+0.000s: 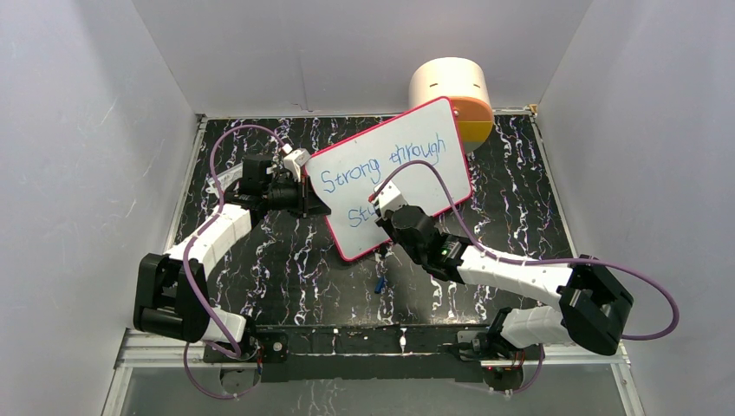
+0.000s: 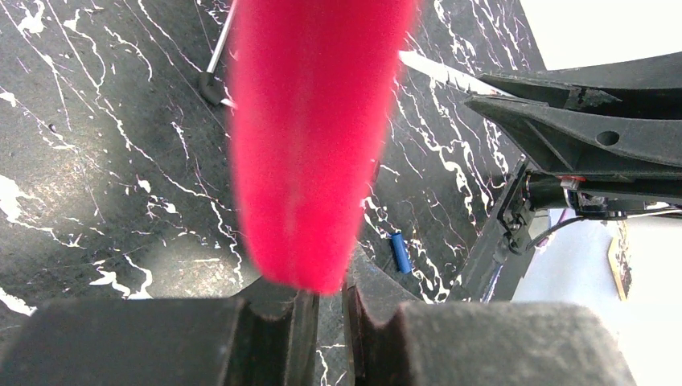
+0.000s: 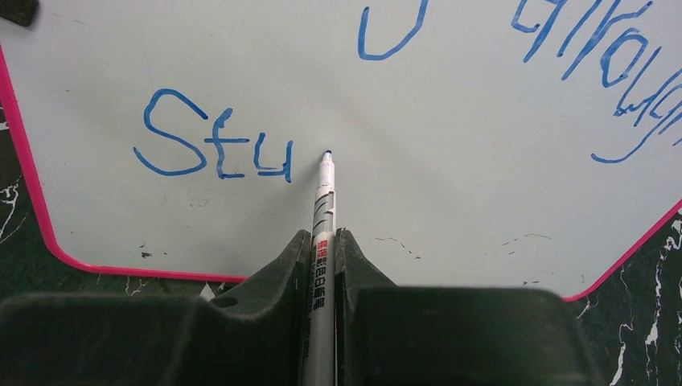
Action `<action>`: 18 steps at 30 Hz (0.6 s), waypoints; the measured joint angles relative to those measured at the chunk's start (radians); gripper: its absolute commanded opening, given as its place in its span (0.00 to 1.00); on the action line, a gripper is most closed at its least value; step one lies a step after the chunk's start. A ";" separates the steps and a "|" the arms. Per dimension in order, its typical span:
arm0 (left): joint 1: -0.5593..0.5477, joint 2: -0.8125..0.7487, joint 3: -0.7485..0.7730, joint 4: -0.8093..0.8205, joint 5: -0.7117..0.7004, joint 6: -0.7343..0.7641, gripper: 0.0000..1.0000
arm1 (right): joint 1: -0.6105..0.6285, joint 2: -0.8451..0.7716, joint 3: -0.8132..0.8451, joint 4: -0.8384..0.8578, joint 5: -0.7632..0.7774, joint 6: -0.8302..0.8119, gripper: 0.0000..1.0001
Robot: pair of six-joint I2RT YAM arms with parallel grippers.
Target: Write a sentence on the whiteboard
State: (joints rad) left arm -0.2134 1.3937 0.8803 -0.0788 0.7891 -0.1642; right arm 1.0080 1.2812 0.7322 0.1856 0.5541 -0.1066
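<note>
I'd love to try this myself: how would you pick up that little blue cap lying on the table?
Grip the cap across its middle, from above: it is a small tube lying on its side, with bare table both sides.

whiteboard [image 1: 433, 147]: 1 | sentence [image 1: 381, 165]: 2 blue lines | marker [image 3: 324, 201]: 1 | small blue piece [image 1: 380, 283]: 1, board's 6 o'clock | cream-and-orange cylinder [image 1: 451, 87]: 1, board's 1 o'clock | left gripper [image 1: 321, 208], right gripper [image 1: 386, 224]: 2

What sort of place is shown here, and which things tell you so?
Probably a robot lab test cell: plain white walls box in a black marbled table, left arm and right arm are bolted at its near edge, the right one writing on a whiteboard.
</note>
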 measured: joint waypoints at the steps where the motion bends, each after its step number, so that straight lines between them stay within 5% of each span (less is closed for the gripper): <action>1: 0.000 0.000 0.000 0.000 0.001 0.000 0.00 | 0.000 0.000 0.000 0.005 0.000 -0.001 0.00; 18: 0.000 0.000 0.000 -0.002 0.001 0.000 0.00 | 0.000 0.000 0.000 0.027 -0.034 -0.006 0.00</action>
State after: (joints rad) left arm -0.2134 1.3937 0.8803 -0.0807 0.7898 -0.1638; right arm 1.0080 1.2812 0.7322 0.2127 0.5201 -0.1123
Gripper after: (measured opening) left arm 0.105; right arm 0.209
